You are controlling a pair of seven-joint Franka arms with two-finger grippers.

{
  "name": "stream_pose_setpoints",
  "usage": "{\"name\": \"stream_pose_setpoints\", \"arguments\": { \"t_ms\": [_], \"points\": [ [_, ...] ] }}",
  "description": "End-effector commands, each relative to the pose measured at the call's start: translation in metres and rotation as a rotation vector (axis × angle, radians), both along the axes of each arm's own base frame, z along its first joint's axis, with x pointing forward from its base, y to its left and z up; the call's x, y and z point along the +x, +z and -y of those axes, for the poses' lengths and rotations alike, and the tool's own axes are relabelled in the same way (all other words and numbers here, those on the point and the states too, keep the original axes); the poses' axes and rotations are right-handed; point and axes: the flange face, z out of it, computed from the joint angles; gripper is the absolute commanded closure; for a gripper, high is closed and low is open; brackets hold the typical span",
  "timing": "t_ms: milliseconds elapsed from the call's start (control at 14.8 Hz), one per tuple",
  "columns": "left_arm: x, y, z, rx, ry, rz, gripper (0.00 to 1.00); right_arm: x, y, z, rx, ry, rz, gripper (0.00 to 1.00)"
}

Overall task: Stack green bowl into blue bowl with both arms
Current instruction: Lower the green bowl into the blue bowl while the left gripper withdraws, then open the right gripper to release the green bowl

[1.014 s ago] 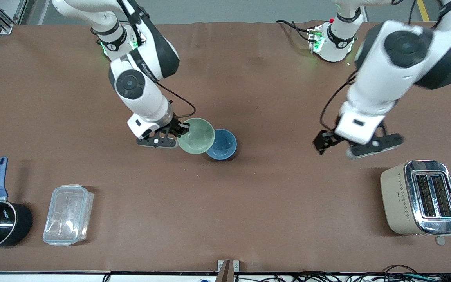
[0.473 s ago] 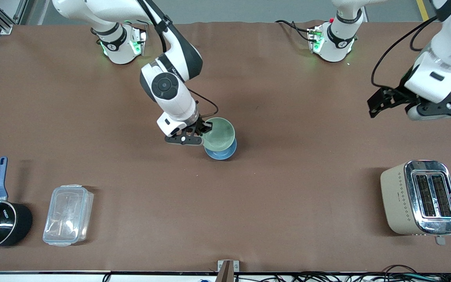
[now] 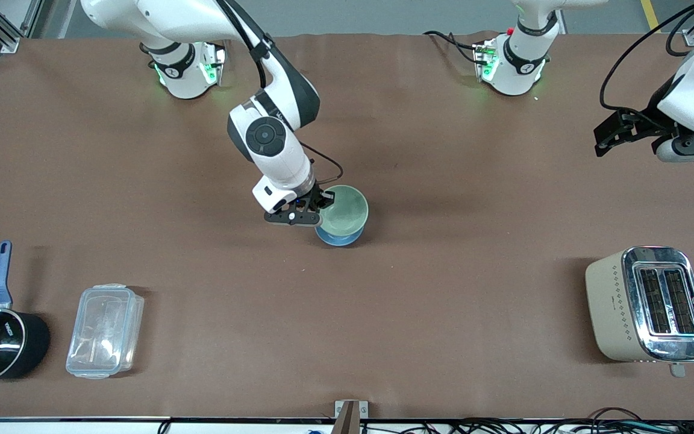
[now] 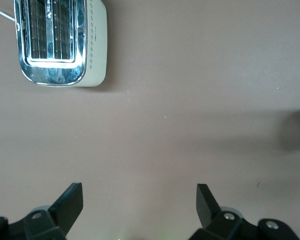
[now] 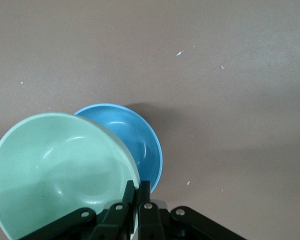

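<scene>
Over the blue bowl (image 3: pixel 340 237) at mid-table: my right gripper (image 3: pixel 309 208) clamped on the green bowl's (image 3: pixel 344 210) rim, bowl tilted above it. Over the table top: my left gripper (image 3: pixel 636 134), fingers apart, waiting.

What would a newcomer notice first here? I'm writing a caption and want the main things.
First, mid-table, the right end effector pinching the rim of the green bowl, held over the blue bowl and covering most of it. Next, the left end effector, open and empty, up over the left arm's end of the table. Below it, nearer the front camera, stands a shiny toaster.
</scene>
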Motion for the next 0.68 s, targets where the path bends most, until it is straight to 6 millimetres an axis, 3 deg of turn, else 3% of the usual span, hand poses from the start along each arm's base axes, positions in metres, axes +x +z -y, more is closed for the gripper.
{"name": "stream_pose_setpoints", "arguments": {
  "t_ms": [0,608],
  "points": [
    [-0.011,0.0,0.0,-0.02,-0.015,-0.007,0.0,0.001,-0.011,-0.006,0.011,-0.013,0.008,0.95],
    [-0.013,0.009,0.001,-0.035,-0.08,0.01,0.0,0.005,-0.032,0.007,0.002,-0.029,0.017,0.94]
  ]
}}
